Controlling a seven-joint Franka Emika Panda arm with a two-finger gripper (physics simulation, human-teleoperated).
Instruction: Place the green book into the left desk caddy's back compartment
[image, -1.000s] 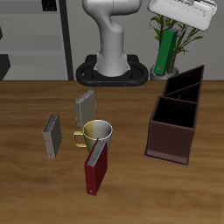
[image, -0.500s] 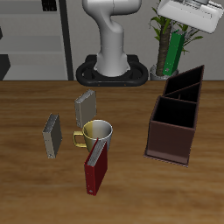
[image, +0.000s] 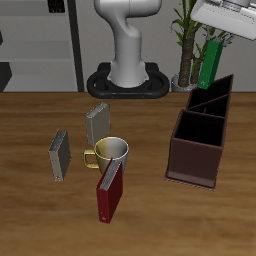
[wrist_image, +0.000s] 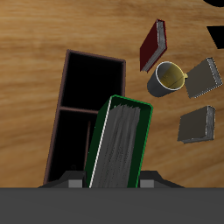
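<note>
My gripper is shut on the green book and holds it in the air, tilted, above and just behind the far end of the left desk caddy. The caddy is a dark brown open box, with narrow black sections at its far end and one large section nearer the table's front. In the wrist view the green book hangs from my gripper with its grey page edge facing the camera. It covers part of the caddy and its back compartment below.
A yellow and white mug, a dark red book and two grey books stand mid-table. A potted plant and the robot base are behind the caddy.
My gripper has carried the green book sideways toward the caddy's far end, and the book still hangs tilted. Nothing on the table has moved.
</note>
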